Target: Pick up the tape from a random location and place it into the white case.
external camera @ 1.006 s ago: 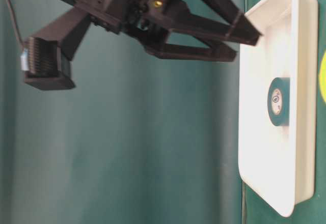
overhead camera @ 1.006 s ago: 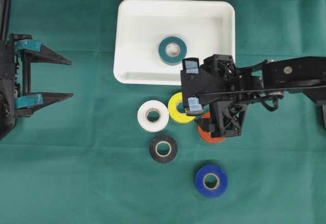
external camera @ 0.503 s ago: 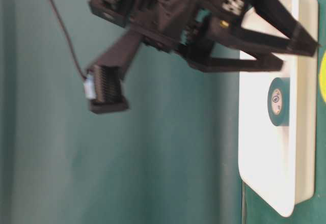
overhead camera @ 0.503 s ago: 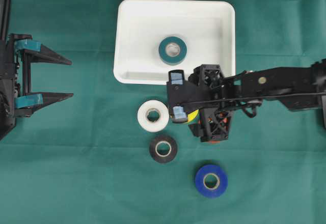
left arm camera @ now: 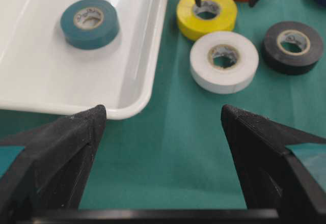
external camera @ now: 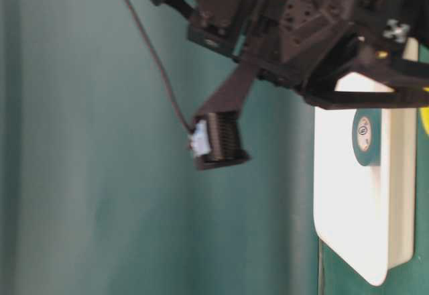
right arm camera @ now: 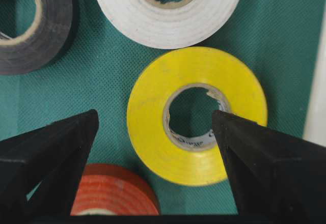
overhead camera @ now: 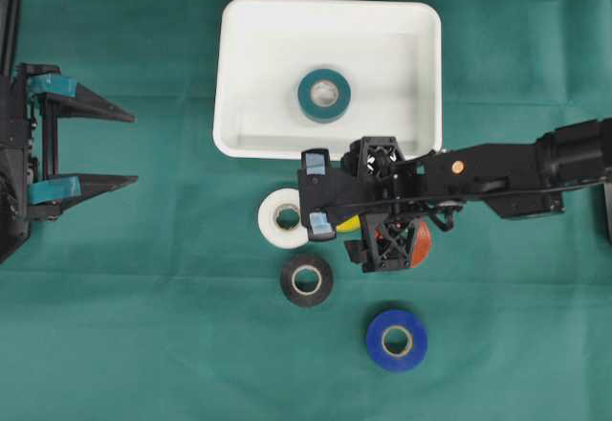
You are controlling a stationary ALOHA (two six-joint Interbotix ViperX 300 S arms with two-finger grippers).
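Observation:
The white case [overhead camera: 251, 53] lies at the back centre with a teal tape roll [overhead camera: 324, 94] flat inside it. In front of it, my right gripper [right arm camera: 155, 119] points down over a yellow tape roll [right arm camera: 153, 127] and is open. One finger [right arm camera: 239, 147] is over the roll's hole, the other [right arm camera: 61, 147] is outside the ring beside an orange roll [right arm camera: 109, 193], so the yellow wall lies between the jaws. From overhead the wrist covers most of the yellow roll [overhead camera: 349, 223]. My left gripper [overhead camera: 134, 147] stays open and holds nothing at the left edge.
A white roll [overhead camera: 284, 218], a black roll [overhead camera: 307, 279] and a blue roll [overhead camera: 396, 340] lie on the green cloth close to the yellow one. The orange roll [overhead camera: 419, 245] shows beside the right wrist. The case's front rim [left arm camera: 127, 113] is just behind the rolls.
My right arm has moved left and come down from beside the case's front corner onto the yellow roll, still open. The left arm and all the rolls have stayed put.

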